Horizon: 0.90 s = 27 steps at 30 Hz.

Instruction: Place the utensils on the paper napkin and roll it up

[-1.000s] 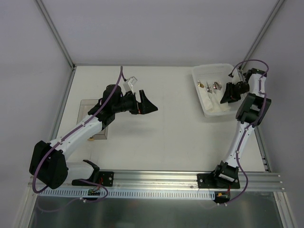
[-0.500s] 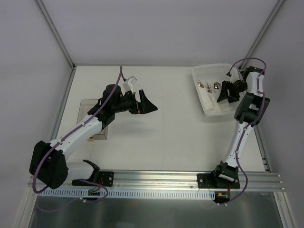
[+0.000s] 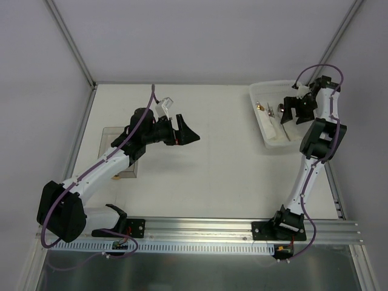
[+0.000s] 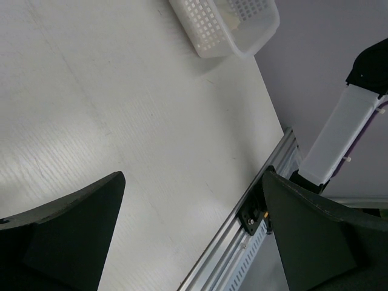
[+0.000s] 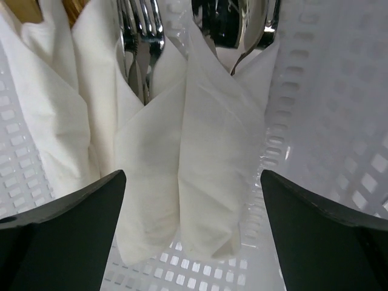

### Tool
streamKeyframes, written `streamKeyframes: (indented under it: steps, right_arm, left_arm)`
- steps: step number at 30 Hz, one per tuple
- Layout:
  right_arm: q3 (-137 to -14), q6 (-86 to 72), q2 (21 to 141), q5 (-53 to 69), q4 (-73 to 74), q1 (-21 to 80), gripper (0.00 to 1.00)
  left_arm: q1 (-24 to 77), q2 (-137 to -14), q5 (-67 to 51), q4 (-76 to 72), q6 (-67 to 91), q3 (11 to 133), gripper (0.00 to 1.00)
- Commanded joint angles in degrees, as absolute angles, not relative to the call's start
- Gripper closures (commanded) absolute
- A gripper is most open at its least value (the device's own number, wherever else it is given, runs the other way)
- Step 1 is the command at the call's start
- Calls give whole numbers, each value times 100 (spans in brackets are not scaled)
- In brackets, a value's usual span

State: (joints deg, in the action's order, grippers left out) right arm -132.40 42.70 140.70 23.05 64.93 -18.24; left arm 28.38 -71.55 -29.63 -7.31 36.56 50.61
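- The table (image 3: 212,157) is off-white, with plain grey walls (image 3: 182,42) around it and a metal rail (image 3: 200,227) along the near edge.
- A white basket (image 5: 327,121) with lots of little holes sits at the far right corner of the table.
- The utensils (image 5: 140,36) are inside this basket. They are shiny, some silver and some gold.
- You can see fork tips, and next to them a spoon (image 5: 227,21) with a round bowl.
- White napkins (image 5: 206,151) are folded around the utensils, so only their tops stick out.
- The folded napkins lie side by side and touch each other.
- The right gripper (image 5: 193,174) hangs just over the basket and looks down at the napkins.
- Its two fingers are far apart, one on each side of the view, and they hold nothing.
- The left gripper (image 4: 194,176) is out over the bare middle-left part of the table, well away from the basket.
- Its fingers are far apart too, with only table showing between them.
- A clear box (image 3: 111,138) lies on the left side of the table, partly under the left arm.
- What is in the box is too hard to see.
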Motion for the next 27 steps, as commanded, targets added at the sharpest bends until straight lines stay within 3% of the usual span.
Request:
streamKeyframes:
  steps: [1, 7, 16, 23, 27]
  right_arm:
    - [-13272, 4421, 13246, 2057, 6197, -1696, 1]
    - [-13289, 4324, 12806, 1986, 5898, -1661, 1]
    - [-12851, 4079, 11225, 2574, 6213, -1117, 1]
    - [-10665, 2798, 9652, 3533, 5662, -142, 1]
    - [-8392, 2251, 8615, 3350, 4189, 945, 1]
  left_arm:
    - [2769, -6908, -2611, -547, 3419, 5045, 1]
    - [2725, -6741, -1874, 139, 3059, 5185, 1]
    - [2558, -6609, -879, 1607, 2259, 5739, 1]
    - [2364, -6592, -518, 2048, 2197, 5775, 1]
    - [2364, -6653, -554, 2039, 2276, 5529, 1]
